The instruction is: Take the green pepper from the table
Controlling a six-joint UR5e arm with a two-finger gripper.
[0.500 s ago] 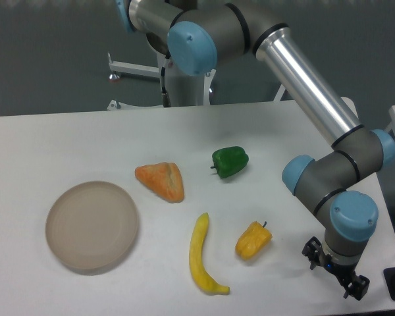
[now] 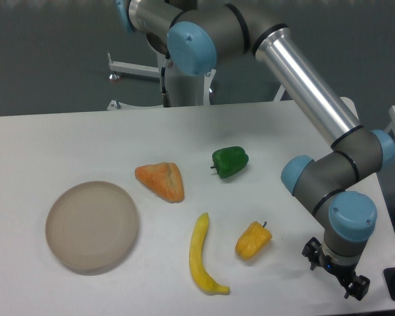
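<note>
My pincer (image 2: pixel 336 269), fingers parted and holding nothing, hangs at the surface's (image 2: pixel 66 145) front right corner; the green pepper (image 2: pixel 230 161) lies toward the centre.

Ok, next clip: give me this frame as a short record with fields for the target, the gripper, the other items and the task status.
target: green pepper, lying on the table, untouched
gripper: gripper at the near right edge of the table, empty, well away from the target
gripper state: jaws wide open
nearest item to gripper: yellow-orange pepper
other items: yellow banana, orange wedge-shaped piece, round beige plate at left
contact between items: none, all lie apart
task status: pick not yet begun
</note>
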